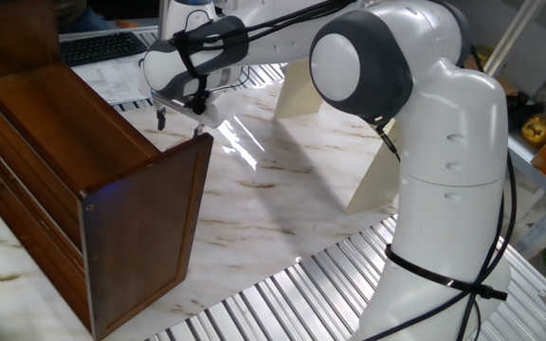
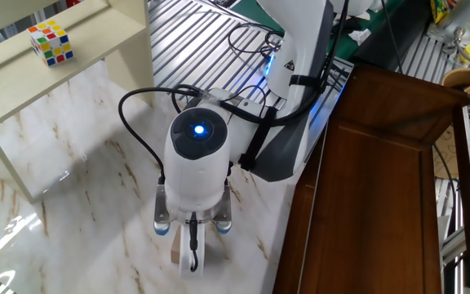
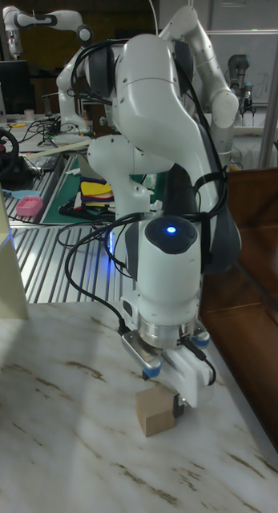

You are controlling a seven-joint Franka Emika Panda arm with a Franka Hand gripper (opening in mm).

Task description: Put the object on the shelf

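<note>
sitting under the hand (image 3: 164,383): wooden cube (image 3: 157,411)

White robot arm bent low over the marble-patterned counter (image 3: 58,433), its wrist housing showing a lit blue indicator. The tool (image 3: 164,386) points downward directly above a small plain light-tan wooden cube (image 3: 155,413), which rests flat on the counter. A blue-tipped wrist bracket sits just over the cube's upper left edge; a dark finger hovers above it, not touching. The cube's top is hidden under the tool, so the state of the jaws cannot be told. The dark reddish-brown wooden shelf (image 3: 249,296) stands at the right, beside the arm. Cables loop from the wrist toward the arm's base. Background: a second white arm and cluttered benches.
</note>
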